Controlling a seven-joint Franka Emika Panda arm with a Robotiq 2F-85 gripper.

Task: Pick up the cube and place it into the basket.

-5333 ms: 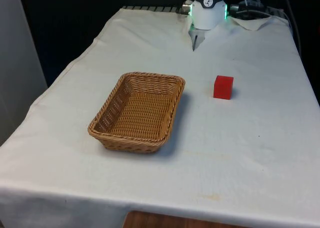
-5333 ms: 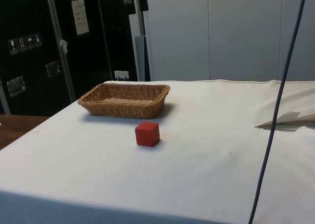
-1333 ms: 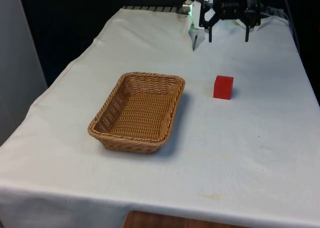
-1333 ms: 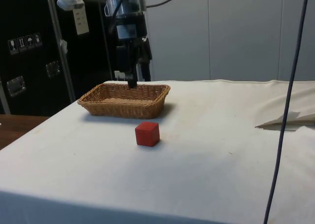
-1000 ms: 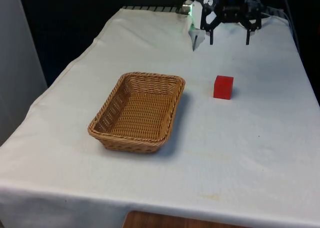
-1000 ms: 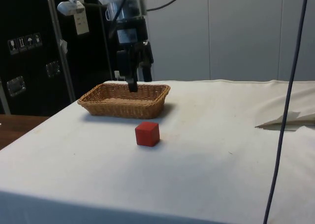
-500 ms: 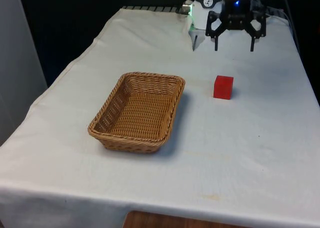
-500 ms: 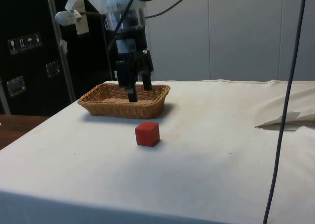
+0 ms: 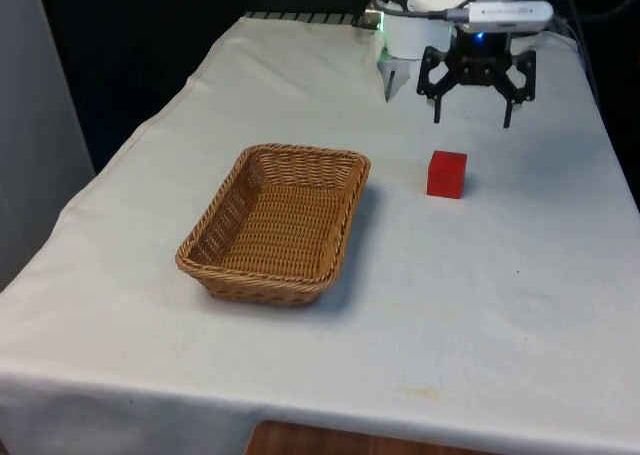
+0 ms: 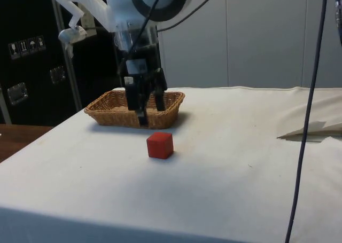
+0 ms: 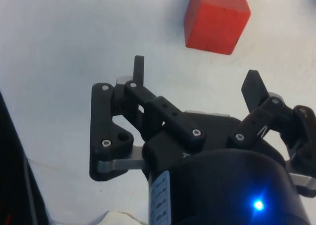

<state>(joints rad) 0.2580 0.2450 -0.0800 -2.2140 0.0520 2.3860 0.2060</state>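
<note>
1 cube [image 9: 446, 174], 1 basket [image 9: 262, 273], gripper [image 9: 472, 120] spread wide.

Bright, even overhead light on the white cloth [image 9: 500, 305] casts soft, faint shadows.

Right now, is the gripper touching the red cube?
Apart. In the front view the open gripper hangs above and behind the cube, with bare cloth between them.
</note>
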